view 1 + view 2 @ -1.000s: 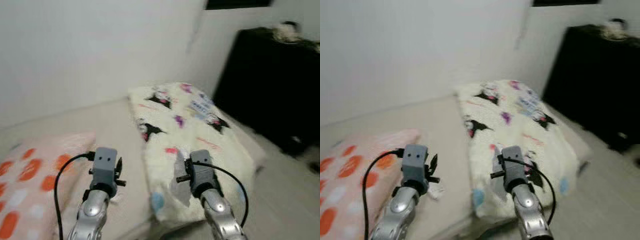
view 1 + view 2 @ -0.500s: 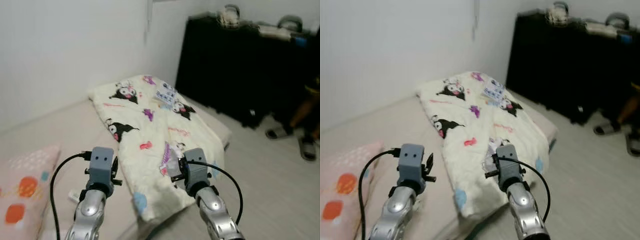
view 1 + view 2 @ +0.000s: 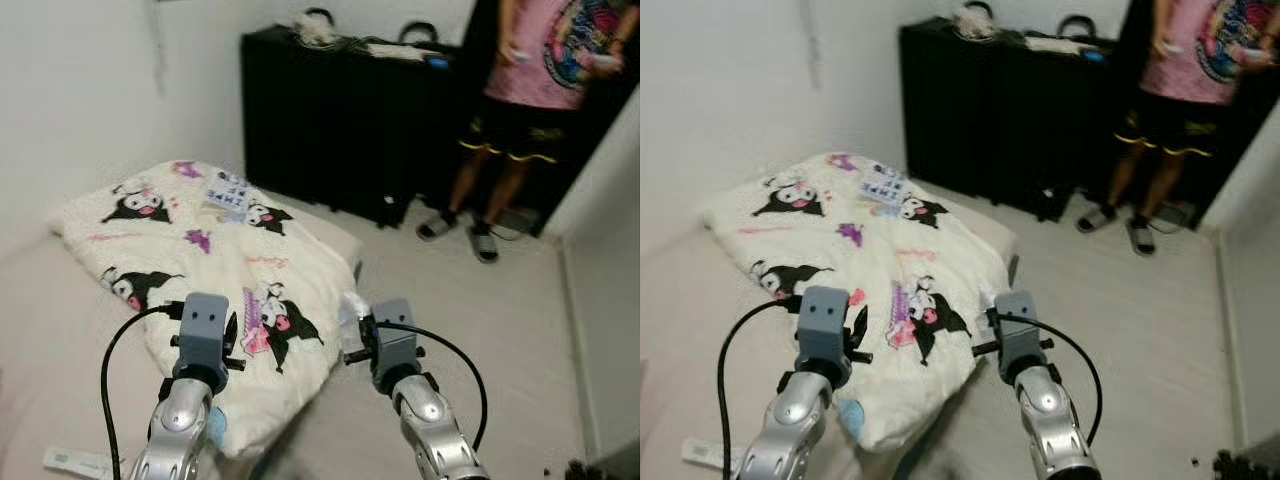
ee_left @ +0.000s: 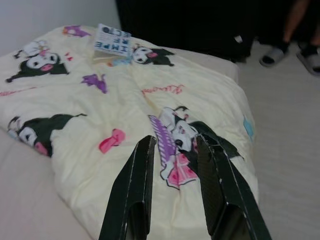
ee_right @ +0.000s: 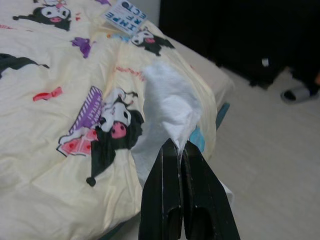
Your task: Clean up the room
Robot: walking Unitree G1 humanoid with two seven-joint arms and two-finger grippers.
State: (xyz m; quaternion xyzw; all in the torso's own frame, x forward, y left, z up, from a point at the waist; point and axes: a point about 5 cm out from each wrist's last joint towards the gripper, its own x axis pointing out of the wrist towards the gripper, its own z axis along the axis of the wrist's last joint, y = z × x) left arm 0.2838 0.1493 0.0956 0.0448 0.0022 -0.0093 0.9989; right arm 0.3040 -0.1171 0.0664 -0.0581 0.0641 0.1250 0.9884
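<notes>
White tissue [image 5: 167,107], crumpled and thin, is pinched in the fully closed jaws of the right gripper [image 5: 178,150], held up just past the near right corner of a low bed [image 3: 335,238] spread with a cream cartoon-print blanket [image 3: 190,270]. The left gripper [image 4: 174,150] hovers over the blanket with its jaws parted and nothing between them. A small printed packet [image 3: 228,190] lies at the blanket's far end, and a flat white strip [image 3: 75,462] rests on the mattress at near left. A black cabinet [image 3: 340,120] runs along the far wall, and a person in a pink shirt [image 3: 545,90] stands at far right. The tissue looks lightly caught at one edge and could slip free on a quick turn. Bare pale floor [image 3: 480,330] opens to the right between bed edge and wall, though the person's feet narrow its far end, so any path there risks contact.
</notes>
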